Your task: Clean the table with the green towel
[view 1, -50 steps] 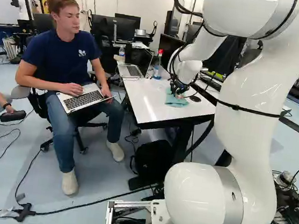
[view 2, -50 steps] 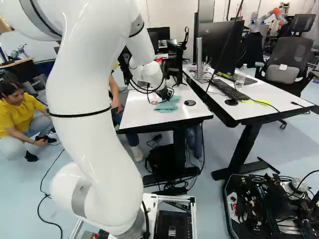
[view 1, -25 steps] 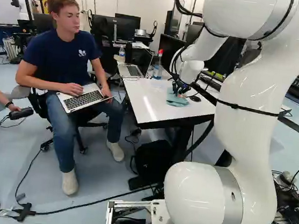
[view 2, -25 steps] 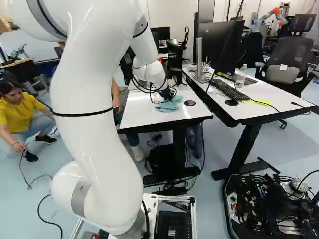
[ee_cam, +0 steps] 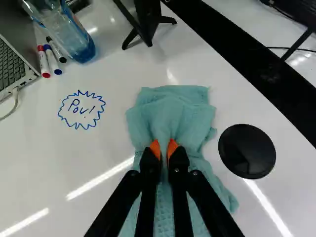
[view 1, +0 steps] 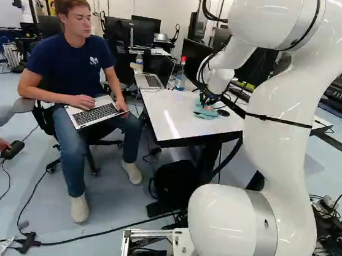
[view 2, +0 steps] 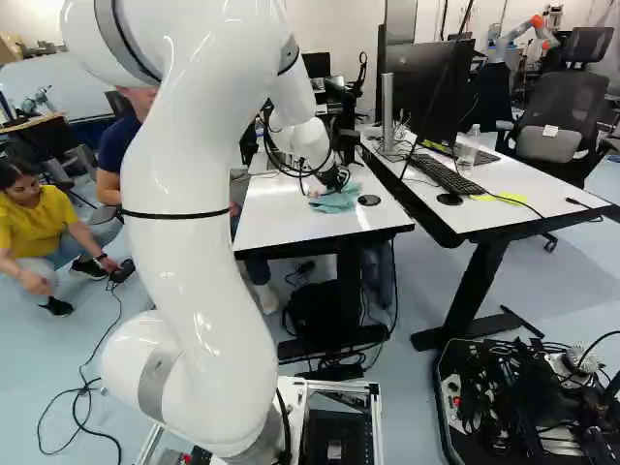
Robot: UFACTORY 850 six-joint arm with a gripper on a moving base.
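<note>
The gripper pinches a raised fold of the green towel, bunched on the right of the white table. Drag could pull that small fold free; overshooting the blue drawing at left could topple the far bottle.

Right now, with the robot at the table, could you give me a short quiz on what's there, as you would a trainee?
1. True or false: the gripper has the towel pinched between its fingers.
2. Which lies nearer the towel: (a) the bottle, (b) the black disc, (c) the laptop?
3. Fill the gap: the spiky-edged drawing on the table is ____ in colour.

Key: 1 true; 2 b; 3 blue.
</note>
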